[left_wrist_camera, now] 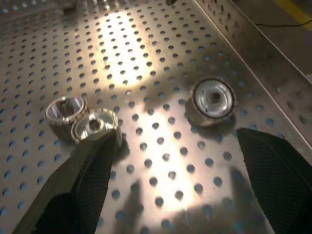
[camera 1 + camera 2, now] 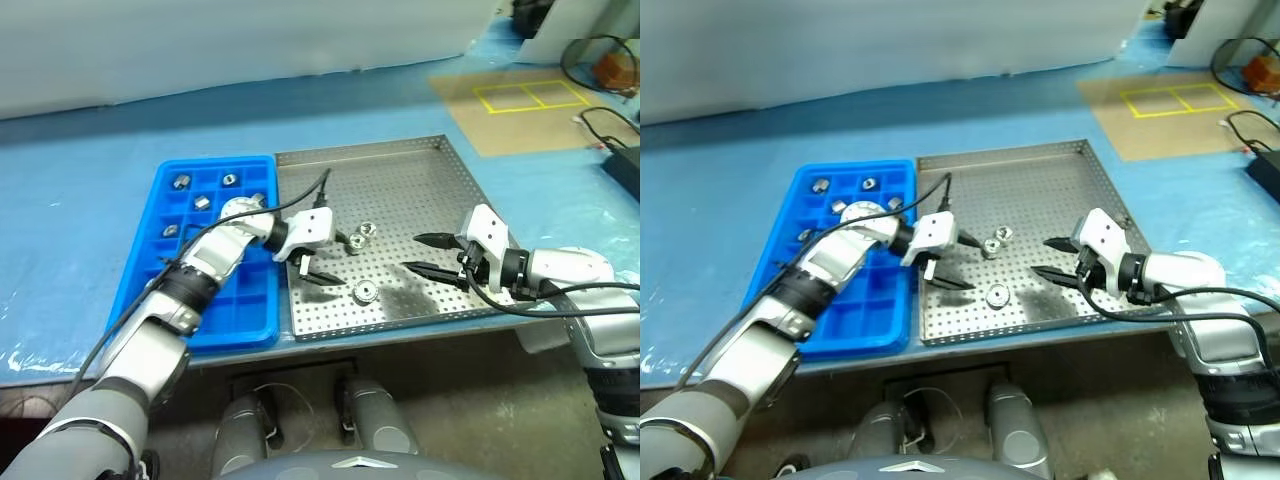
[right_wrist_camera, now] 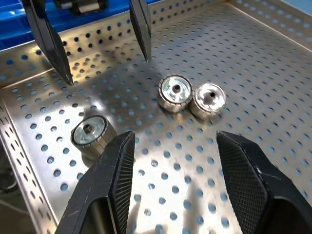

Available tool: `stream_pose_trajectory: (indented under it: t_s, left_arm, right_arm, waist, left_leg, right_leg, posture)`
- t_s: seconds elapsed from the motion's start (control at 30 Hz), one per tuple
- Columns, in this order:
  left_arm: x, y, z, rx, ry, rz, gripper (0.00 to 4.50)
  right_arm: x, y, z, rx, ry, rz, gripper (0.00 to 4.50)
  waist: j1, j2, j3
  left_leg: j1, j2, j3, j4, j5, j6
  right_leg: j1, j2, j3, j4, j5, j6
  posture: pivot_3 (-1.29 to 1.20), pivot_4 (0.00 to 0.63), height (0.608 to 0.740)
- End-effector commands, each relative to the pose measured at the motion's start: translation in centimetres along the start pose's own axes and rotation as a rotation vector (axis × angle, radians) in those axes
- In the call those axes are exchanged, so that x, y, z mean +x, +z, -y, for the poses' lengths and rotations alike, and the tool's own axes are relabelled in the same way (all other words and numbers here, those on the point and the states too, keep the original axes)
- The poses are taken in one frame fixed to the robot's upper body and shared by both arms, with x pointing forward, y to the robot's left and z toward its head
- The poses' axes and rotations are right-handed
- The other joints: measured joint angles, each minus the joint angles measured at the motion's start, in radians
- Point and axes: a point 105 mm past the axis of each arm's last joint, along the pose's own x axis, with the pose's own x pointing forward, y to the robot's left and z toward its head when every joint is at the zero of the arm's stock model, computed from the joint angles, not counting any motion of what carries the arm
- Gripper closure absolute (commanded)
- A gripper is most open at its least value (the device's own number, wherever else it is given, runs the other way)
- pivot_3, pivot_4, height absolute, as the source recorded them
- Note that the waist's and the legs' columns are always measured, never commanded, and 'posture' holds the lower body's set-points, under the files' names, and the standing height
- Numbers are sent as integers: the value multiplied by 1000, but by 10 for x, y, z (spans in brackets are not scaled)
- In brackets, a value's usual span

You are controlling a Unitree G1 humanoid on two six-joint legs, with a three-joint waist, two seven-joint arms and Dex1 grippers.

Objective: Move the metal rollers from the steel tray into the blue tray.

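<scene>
Blue tray [image 2: 140, 262]: lies on the left, on the pale blue table sheet [image 2: 70, 190]; its right long edge touches the steel tray's left rim. Several rollers already sit in its far compartments [image 2: 183, 181]; the near compartments are partly hidden by the left arm.

Left gripper [image 2: 322, 258]: reaches across the blue tray's right edge into the left part of the steel tray. Its fingers are spread wide and hold nothing; the tips hang just above the perforated floor, near three of the loose rollers.

Steel tray [image 2: 400, 150]: sits in the middle, its near rim at the table's front edge. The far half of the floor is bare, so most free room lies toward the back rim and the right rim.

Metal rollers [image 2: 358, 238]: two stand touching each other mid-tray; a third [image 2: 366, 292] lies apart, nearer the front rim; a fourth is by the right rim, mostly hidden behind the right gripper.

Right gripper [image 2: 432, 255]: over the right part of the steel tray, pointing left toward the rollers. Its fingers stand part-way apart with nothing between them.

Left wrist view: shows the pair [image 1: 80, 122] beside one finger and the single roller [image 1: 212, 100] close to the tray's raised wall, each with its centre hole.

Right wrist view: shows three rollers in front of its own fingers, and the left gripper's two black tips [image 3: 141, 29] across the tray.
</scene>
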Motion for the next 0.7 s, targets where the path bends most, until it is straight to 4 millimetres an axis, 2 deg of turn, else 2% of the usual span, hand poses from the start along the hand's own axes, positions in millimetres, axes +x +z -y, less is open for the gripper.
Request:
stream_pose_trajectory:
  t_s: [0.03, 0.2, 0.37, 0.53, 0.7]
  left_arm:
    - [11, 12, -5, 58, -35, 29, 343]
    - [17, 6, 10, 61, -183, 3, 343]
    - [-2, -4, 21, 22, -285, -44, 343]
    - [-19, 0, 14, -33, -272, -29, 343]
    - [-19, -16, 16, -17, -246, -87, 343]
  right_arm:
    - [-5, 13, -5, -25, -55, 37, 1809]
    - [-7, 16, -7, -14, -95, 37, 1809]
    - [-7, 12, -9, -8, -110, 24, 1809]
    - [-1, 8, -11, -18, -102, 13, 1809]
    - [3, 10, -8, -25, -92, 20, 1809]
  waist:
    - [-45, 0, 0]
    - [-152, 1, 0]
    - [-209, 1, 0]
    - [-238, 1, 0]
    - [-248, 1, 0]
  left_leg:
    - [0, 0, 0, 0, -1, 1]
    - [-5, -2, -2, -1, -4, 7]
    - [-7, -2, -6, -1, -5, 7]
    - [-7, -4, -7, -1, -5, 7]
    - [-7, -6, -8, -1, -6, 10]
  right_leg:
    - [2, 0, -1, -3, 1, 2]
    - [2, 0, -4, -14, 3, 6]
    - [6, 0, -11, -19, -1, 13]
    - [9, -2, -13, -22, -1, 15]
    - [11, -3, -13, -25, 0, 16]
  posture:
    - [-970, 150, 740]
    - [-1002, 150, 740]
    - [-1005, 150, 740]
    - [-985, 150, 740]
    - [-971, 150, 740]
